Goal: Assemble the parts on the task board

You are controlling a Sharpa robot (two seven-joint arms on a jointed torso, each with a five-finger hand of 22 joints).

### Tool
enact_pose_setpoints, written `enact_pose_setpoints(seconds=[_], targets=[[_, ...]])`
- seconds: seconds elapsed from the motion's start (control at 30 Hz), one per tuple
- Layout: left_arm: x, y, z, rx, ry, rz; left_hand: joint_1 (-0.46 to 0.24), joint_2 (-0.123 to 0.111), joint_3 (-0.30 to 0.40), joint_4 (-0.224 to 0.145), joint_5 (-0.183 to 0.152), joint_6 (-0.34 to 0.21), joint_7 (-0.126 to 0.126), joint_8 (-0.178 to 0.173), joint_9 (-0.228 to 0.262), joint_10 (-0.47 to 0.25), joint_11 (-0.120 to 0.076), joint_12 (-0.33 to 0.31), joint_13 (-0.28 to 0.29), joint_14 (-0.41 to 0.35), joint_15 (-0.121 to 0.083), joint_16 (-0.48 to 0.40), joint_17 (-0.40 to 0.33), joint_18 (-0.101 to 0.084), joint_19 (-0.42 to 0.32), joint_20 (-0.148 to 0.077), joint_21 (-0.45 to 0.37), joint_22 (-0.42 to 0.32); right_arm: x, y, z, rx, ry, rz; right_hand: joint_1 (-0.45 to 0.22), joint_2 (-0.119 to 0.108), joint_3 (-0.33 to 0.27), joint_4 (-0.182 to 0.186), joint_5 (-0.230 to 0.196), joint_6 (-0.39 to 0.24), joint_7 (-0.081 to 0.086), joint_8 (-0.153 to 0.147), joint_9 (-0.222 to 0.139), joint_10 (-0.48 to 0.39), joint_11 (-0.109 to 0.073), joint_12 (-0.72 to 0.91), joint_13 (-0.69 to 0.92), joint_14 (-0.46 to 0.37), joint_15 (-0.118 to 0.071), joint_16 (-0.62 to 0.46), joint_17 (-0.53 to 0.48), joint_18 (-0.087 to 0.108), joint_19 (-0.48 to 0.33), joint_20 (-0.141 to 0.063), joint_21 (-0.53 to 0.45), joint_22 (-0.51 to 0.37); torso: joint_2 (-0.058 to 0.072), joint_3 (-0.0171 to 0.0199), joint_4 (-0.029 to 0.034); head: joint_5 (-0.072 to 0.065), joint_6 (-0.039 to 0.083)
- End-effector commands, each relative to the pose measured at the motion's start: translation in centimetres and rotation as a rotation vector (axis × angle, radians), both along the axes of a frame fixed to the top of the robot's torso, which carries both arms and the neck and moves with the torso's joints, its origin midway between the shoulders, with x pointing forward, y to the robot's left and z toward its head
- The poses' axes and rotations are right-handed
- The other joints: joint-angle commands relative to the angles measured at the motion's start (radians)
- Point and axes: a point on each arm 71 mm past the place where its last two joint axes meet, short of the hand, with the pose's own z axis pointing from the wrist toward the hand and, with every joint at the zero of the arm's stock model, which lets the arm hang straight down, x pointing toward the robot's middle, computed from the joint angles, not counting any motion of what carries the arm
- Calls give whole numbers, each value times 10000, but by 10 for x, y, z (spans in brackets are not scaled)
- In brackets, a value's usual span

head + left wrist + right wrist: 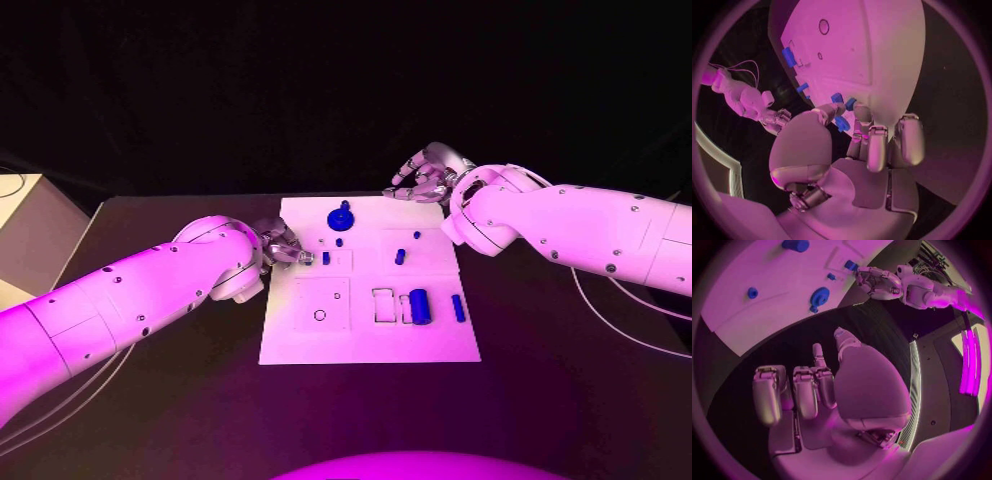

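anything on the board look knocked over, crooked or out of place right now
Nothing stands out. The task board lies flat and square on the table, and the blue parts on it sit tidily. The left hand is at the board's edge; the right hand hovers beyond its far corner.

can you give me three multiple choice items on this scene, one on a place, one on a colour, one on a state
1. Where is the left hand?
A. at the task board's left edge
B. off the table
C. over the board's near right corner

2. What colour are the parts on the task board?
A. yellow
B. blue
C. green

3. What is the state of the right hand?
A. gripping the round part
B. pressing on the board's middle
C. holding nothing, beyond the board's far edge

Answers:
1 A, the head view shows it beside the left edge.
2 B, the round part and the block are blue.
3 C, the right wrist view shows its fingers apart over dark table, nothing in them.
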Motion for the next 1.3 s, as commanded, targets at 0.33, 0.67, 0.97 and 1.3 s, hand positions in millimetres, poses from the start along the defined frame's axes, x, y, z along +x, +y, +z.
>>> enact_pose_setpoints(seconds=[0.33, 0.67, 0.97, 1.3], targets=[[-5, 7, -8, 36, 268, 267, 91, -105, -505, 549, 19, -147, 116, -52, -227, -254, 74, -100, -118, 840, 137, -91, 2005, 28, -97, 43, -113, -93, -1, 1, 0, -47, -30, 165, -119, 11, -10, 15, 50, -42, -2, 37, 9, 689, -15, -26, 2273, 991, -66, -17, 2417, 43, 732, -78, -61, 2127, 2, -13, 4, 8, 45], [-7, 12, -5, -118, 241, 392, 185, -262, -1106, 1220, 22, -219, 143, 5, -293, -358, 111, -73, -150, 820, 170, -109, 1964, 46, -141, 66, -171, -160, -1, 0, 0, -48, -32, 158, -134, 10, -12, 15, 53, -60, 1, 35, 24, 682, -14, -36, 2266, 989, -66, -20, 2409, 43, 732, -79, -63, 2126, -3, -5, -3, 11, 53], [-9, 15, -3, -412, 309, 476, 157, 29, -2542, 1392, -1418, -308, 134, 127, -429, -470, 121, -36, -211, 799, 188, -125, 1921, 64, -188, 81, -235, -224, -1, 0, 0, -48, -29, 153, -134, 10, -12, 15, 53, -60, 1, 35, 24, 682, -14, -36, 2266, 989, -66, -20, 2409, 43, 732, -79, -63, 2126, 4, -3, -4, 17, 91], [-4, 22, 18, -2190, -272, 845, 722, 1078, -5266, 1408, -2559, -1138, 425, 353, -858, -1659, 410, -415, -1096, 415, 450, -496, 1117, 276, -892, 294, -871, -1090, -1, -2, 0, -39, -63, 105, -134, 10, -12, 15, 53, -60, 1, 35, 24, 682, -14, -36, 2266, 989, -66, -20, 2409, 43, 732, -79, -63, 2126, -7, 10, 8, -1, 109]])
